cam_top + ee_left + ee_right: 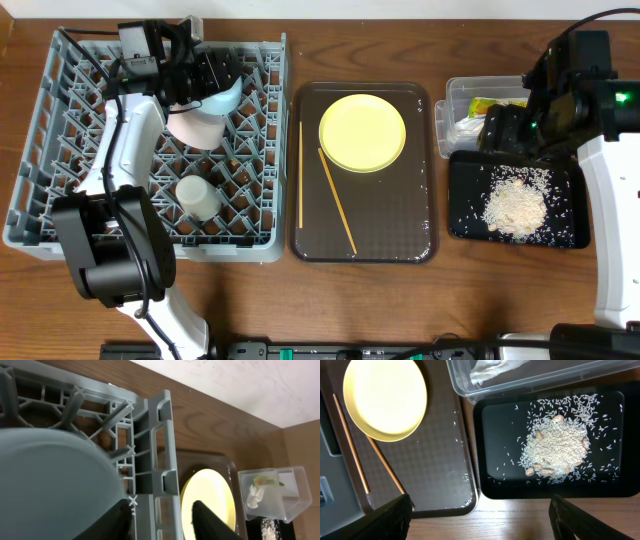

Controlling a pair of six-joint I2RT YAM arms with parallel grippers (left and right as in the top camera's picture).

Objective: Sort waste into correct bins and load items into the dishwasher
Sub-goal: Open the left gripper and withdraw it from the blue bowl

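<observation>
In the grey dish rack (40, 130) lie a pale pink bowl (193, 128), a light blue bowl (225, 98) and a small white cup (198, 198). My left gripper (212, 76) (161, 506) hangs open at the blue bowl (50, 485), whose rim sits beside the left finger; only the rack wall (150, 440) shows between the jaws. The yellow plate (362, 132) (385, 397) and two chopsticks (337, 200) (350, 442) rest on the brown tray (400, 215). My right gripper (506, 128) (480, 520) is open and empty.
The clear tub (455, 92) (530, 382) holds a green-and-yellow wrapper (487, 104) (262, 480) and white paper (490, 370). Below it the black tray (572, 236) (495, 460) carries a heap of rice scraps (515, 208) (555, 450). A few grains lie on the brown tray (435, 460).
</observation>
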